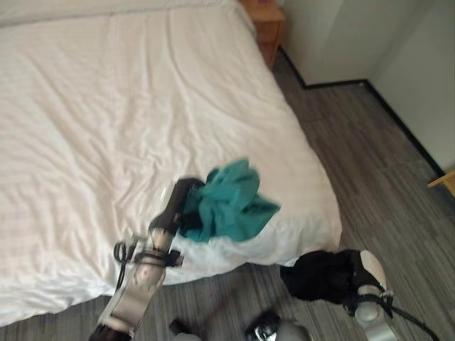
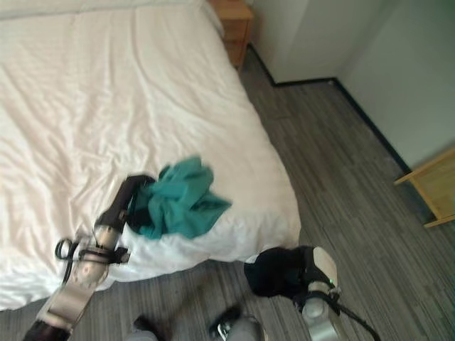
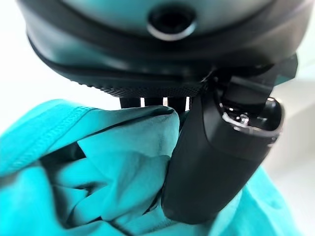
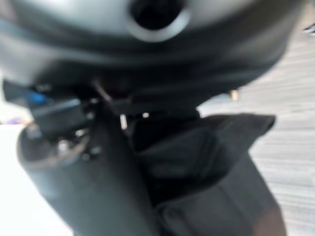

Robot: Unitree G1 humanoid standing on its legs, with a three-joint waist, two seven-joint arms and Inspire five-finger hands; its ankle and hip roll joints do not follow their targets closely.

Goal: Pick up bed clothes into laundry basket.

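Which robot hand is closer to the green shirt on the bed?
Left. The left hand grips the bunched teal garment at the bed's corner. The right hand is off the bed over the floor, holding a black garment.

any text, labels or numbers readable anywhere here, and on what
None: no word, number, label or sign can be read.
The teal garment gripped in the left hand is plain cloth.
The black garment held in the right hand is plain too.
The white bedding, the wooden nightstand and the grey floor carry no print.
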